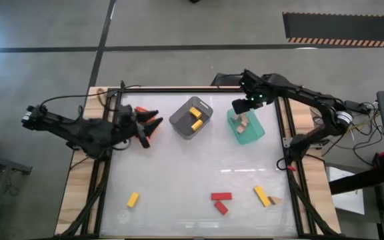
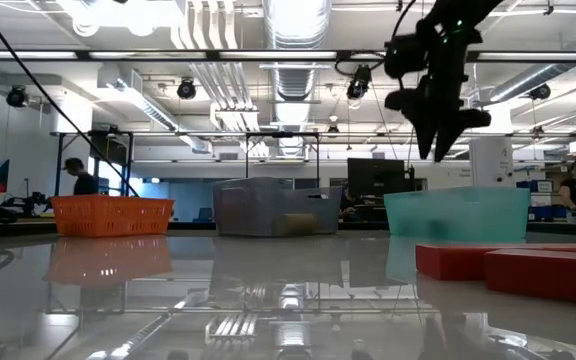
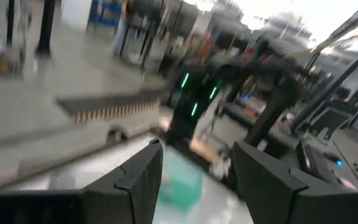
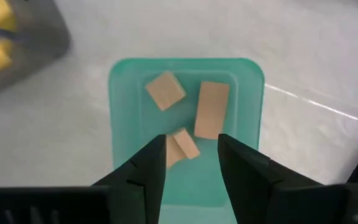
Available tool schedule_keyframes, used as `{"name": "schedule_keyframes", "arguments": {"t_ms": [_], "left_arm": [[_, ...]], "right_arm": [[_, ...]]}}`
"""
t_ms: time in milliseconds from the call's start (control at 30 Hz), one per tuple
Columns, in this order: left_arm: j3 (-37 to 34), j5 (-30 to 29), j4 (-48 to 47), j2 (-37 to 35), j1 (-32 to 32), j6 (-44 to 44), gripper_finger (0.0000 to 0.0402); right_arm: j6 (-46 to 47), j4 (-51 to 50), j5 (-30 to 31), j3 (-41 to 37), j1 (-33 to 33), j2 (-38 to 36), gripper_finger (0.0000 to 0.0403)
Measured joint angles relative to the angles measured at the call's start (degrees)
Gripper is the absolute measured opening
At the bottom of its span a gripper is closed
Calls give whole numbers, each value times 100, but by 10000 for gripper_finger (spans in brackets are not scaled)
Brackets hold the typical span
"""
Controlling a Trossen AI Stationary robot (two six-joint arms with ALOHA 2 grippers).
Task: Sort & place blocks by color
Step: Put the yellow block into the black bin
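Right end effector (image 4: 191,168) hangs above the green plastic bin (image 1: 245,127) at far-right of the table (image 1: 192,180); fingers parted w/ a gap, nothing between them. Right wrist view, looking down into the bin: 3 pale tan wooden blocks on the floor of it, 1 squarish (image 4: 165,90), 1 longer bar (image 4: 211,109), 1 small piece (image 4: 182,146) partly hidden behind a finger. In low view the same end effector (image 2: 438,125) is well above the bin rim, pointing down.

Left end effector (image 1: 149,123), orange-tipped, sits at far-left of the table, just beside the grey plastic bin (image 1: 191,119); fingers part open, empty. Left wrist view is blurred; its own dark fingers (image 3: 142,180), the green bin and the right arm beyond are still readable.

Grey bin holds 2 yellow wooden blocks (image 1: 196,117), close together. Orange plastic bin (image 2: 112,215) is clear in low view only, left of grey; in high view the left arm covers it, contents not visible.

Blocks loose on near part of the table:
- 1 small yellow block (image 1: 133,199), near-left, alone.
- 1 red bar (image 1: 221,197) w/ a shorter red block (image 1: 221,208) just beside it, near centre.
- 1 yellow bar (image 1: 262,196), near-right, w/ a small tan block (image 1: 274,200) touching or just beside it; can't tell which.

A person (image 2: 80,178) stands in the room beyond, behind the orange bin.
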Motion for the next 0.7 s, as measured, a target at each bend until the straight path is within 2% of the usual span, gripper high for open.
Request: {"name": "schedule_keyframes", "arguments": {"t_ms": [100,233,333,500,600,700], "left_arm": [[0,129,-739,194,0,-1202,180],[32,961,-1907,474,0,-2824,180],[42,2045,-2727,742,0,-4012,180],[42,4476,-3719,1411,-20,-5414,180],[42,5705,-4106,1940,-155,-5814,180],[38,6451,-4215,2472,-399,-5822,180]], "right_arm": [[88,14,14,0,13,-293,130],[190,57,44,0,13,-623,127],[200,185,46,0,13,-813,128],[198,309,48,0,13,-932,125],[183,308,48,0,13,-932,126],[128,308,55,0,33,-932,128]]}}
